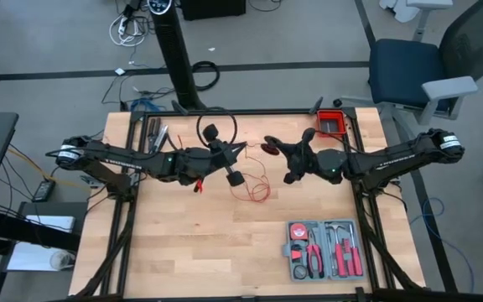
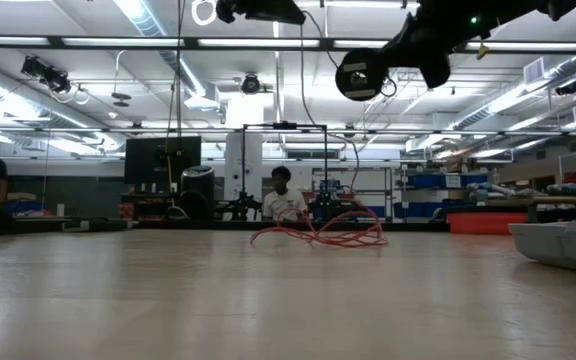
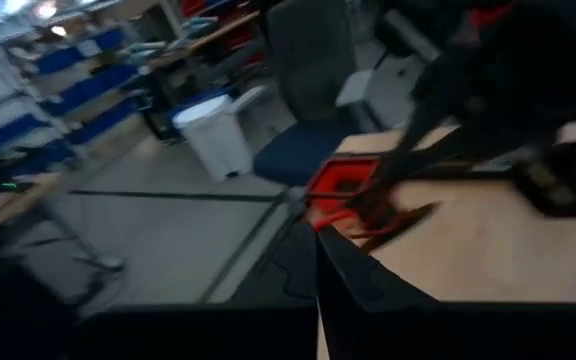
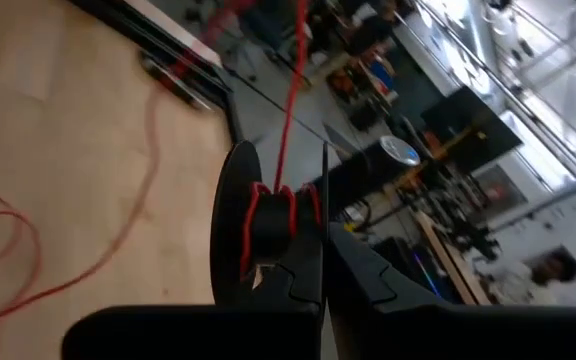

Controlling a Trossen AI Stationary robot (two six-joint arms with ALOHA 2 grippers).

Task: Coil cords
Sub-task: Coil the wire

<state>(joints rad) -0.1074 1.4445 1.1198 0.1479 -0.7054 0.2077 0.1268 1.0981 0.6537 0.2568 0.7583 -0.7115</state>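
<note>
The thin red cord lies partly as a loose tangle (image 1: 254, 189) (image 2: 318, 235) on the middle of the table. Part of it is wound on a small black spool (image 4: 268, 225) (image 1: 268, 147). My right gripper (image 1: 277, 148) (image 4: 322, 262) is shut on that spool above the table's centre. My left gripper (image 1: 243, 151) (image 3: 318, 262) is shut just left of the spool, at about the same height. A strand of the cord (image 3: 330, 222) runs from the spool side to its fingertips. Another strand (image 4: 290, 90) hangs from them to the tangle. My left gripper seems to pinch one strand of the red cord (image 3: 324, 220) between its fingertips, coming level from the table's left. The exact spot is blurred. The strand runs on toward the spool, and more cord hangs to the tangle on the table. My right gripper pinches the thin flange (image 4: 324, 200) on one end of the spool, at its rim, between its two fingers. It comes about level from the table's right. The spool is lifted clear of the table, its axis lying across the fingers.
A grey tool case (image 1: 325, 249) (image 2: 568, 240) with red-handled tools lies at the near right. A red bin (image 1: 332, 124) (image 3: 343, 185) stands at the far edge, hand tools (image 1: 158, 134) at the far left. A black cable loop (image 1: 216, 124) hangs behind the left gripper. People sit beyond the table.
</note>
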